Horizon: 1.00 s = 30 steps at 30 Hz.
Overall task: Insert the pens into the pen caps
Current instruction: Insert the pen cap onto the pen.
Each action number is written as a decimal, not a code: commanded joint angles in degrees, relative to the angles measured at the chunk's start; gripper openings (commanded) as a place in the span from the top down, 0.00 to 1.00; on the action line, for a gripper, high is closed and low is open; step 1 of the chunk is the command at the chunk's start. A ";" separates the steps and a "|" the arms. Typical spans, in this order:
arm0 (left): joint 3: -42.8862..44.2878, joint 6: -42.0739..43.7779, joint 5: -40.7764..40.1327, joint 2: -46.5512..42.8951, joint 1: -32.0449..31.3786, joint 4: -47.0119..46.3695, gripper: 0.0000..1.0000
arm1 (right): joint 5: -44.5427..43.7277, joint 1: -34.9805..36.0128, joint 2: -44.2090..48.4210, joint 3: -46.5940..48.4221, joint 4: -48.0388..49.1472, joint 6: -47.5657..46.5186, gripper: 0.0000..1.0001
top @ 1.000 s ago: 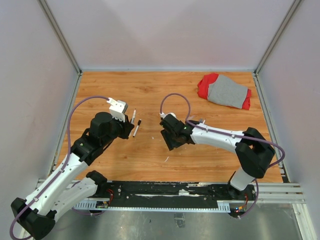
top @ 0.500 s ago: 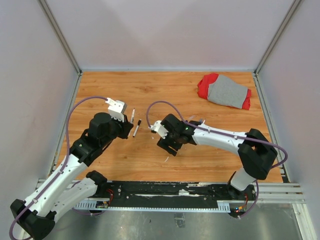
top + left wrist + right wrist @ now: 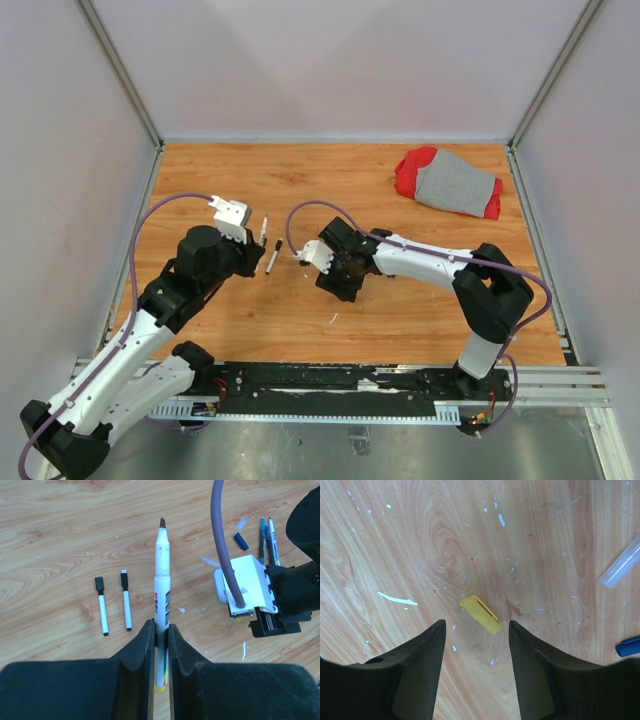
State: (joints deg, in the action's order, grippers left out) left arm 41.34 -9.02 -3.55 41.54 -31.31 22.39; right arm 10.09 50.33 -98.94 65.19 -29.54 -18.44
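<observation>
My left gripper (image 3: 160, 625) is shut on a white pen (image 3: 161, 585) with a yellow rear end; its bare dark tip points away from me. A short yellow pen cap (image 3: 479, 614) lies on the wood just ahead of my right gripper (image 3: 476, 624), which is open and hangs over it with nothing between its fingers. Two small white pens (image 3: 102, 612) (image 3: 126, 605) with black caps on lie left of the held pen. A blue cap (image 3: 241, 541) and two blue pens (image 3: 266, 537) lie at the far right. From above, my right gripper (image 3: 338, 283) sits close to my left gripper (image 3: 256, 255).
A clear cap (image 3: 621, 565) and a blue piece (image 3: 627, 647) lie at the right of the right wrist view. A red and grey cloth (image 3: 450, 182) is bunched at the far right of the table (image 3: 300, 180). White scraps dot the wood.
My right gripper has turned over nearly the same spot. Its jaws widened, then narrowed a little. The left arm and its pen have barely moved.
</observation>
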 commanded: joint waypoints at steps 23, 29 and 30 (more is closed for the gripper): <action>-0.47 -0.65 -6.38 -4.19 0.20 -1.21 1.00 | -2.77 -1.15 -7.24 3.60 -2.59 2.36 0.79; -0.47 -0.65 -6.47 -4.16 0.20 -1.23 0.99 | -10.32 -1.28 -7.11 2.01 -2.59 12.02 0.85; -0.47 -0.65 -6.47 -4.23 0.20 -1.23 1.00 | -12.17 -1.40 -7.19 1.91 -3.11 14.81 0.85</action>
State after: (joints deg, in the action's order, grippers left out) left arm 41.32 -9.45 -9.39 37.76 -31.31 22.44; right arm 6.33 49.84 -105.16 68.10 -31.05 -12.99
